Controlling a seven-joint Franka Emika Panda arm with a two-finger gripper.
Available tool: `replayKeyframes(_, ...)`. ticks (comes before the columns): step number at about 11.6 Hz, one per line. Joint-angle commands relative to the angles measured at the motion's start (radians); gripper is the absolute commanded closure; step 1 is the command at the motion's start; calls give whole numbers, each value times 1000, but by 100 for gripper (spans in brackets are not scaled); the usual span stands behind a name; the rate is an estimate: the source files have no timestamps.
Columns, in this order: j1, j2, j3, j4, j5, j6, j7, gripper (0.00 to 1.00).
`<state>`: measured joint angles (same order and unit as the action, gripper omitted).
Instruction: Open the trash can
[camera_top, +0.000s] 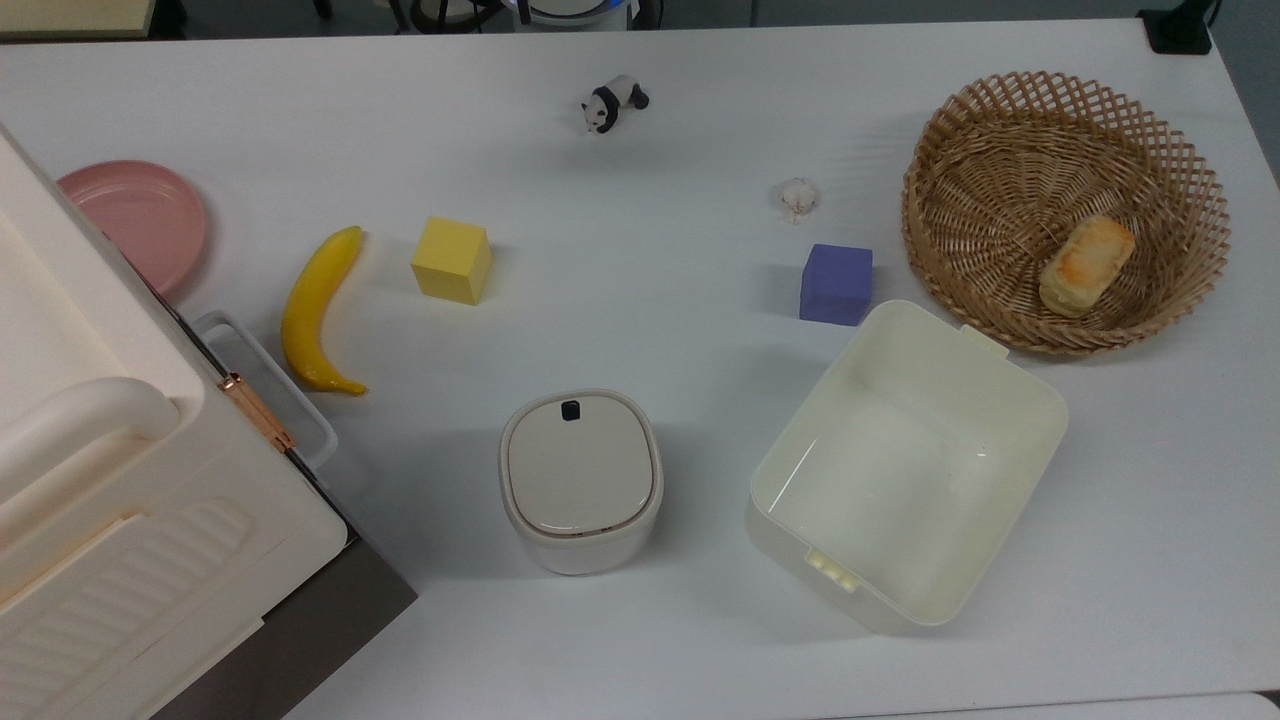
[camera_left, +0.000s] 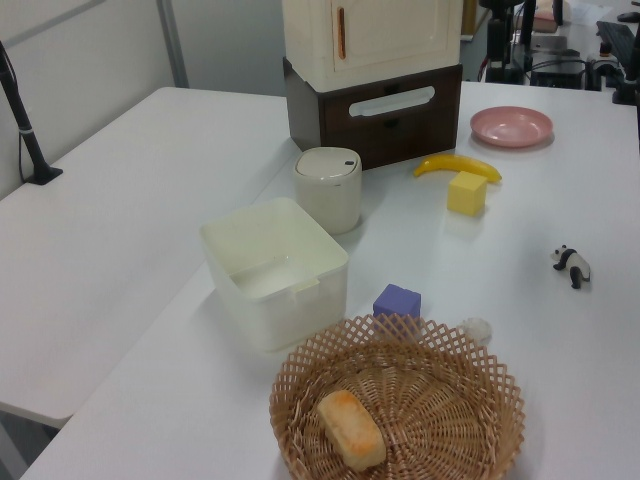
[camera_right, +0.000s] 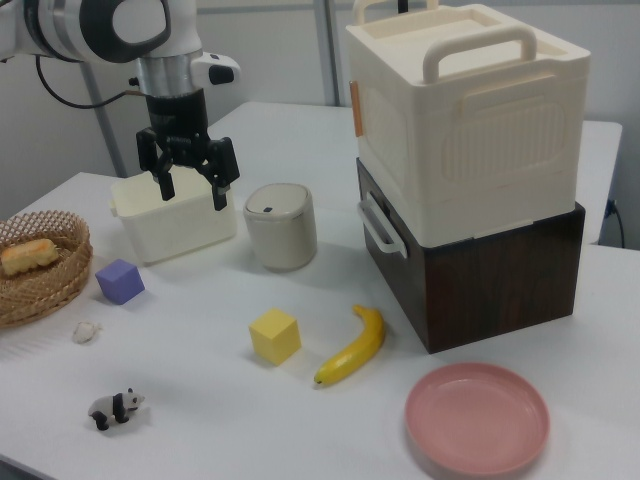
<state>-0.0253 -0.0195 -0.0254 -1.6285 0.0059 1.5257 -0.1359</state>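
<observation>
right view shows the gripper (camera_right: 190, 182) hanging in the air with its two fingers spread wide and nothing between them, in front of the open tub (camera_right: 172, 213) as this camera sees it. the trash can (camera_right: 281, 226) stands on the white table (camera_right: 300, 420) just to the right view's right of the gripper and lower, its lid down flat. in the top view the trash can (camera_top: 581, 480) sits near the middle of the table's near edge, between the big ribbed box (camera_top: 120, 480) on the top view's left and the tub (camera_top: 905, 463) on the top view's right. the small black button (camera_top: 571, 409) lies on the lid's far rim in the top view, so the gripper likely has to shift sideways and come down onto that spot.
</observation>
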Motion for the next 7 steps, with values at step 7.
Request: replayKeyframes(7, 4, -20, -4, -18, -3, -6, -22, 0)
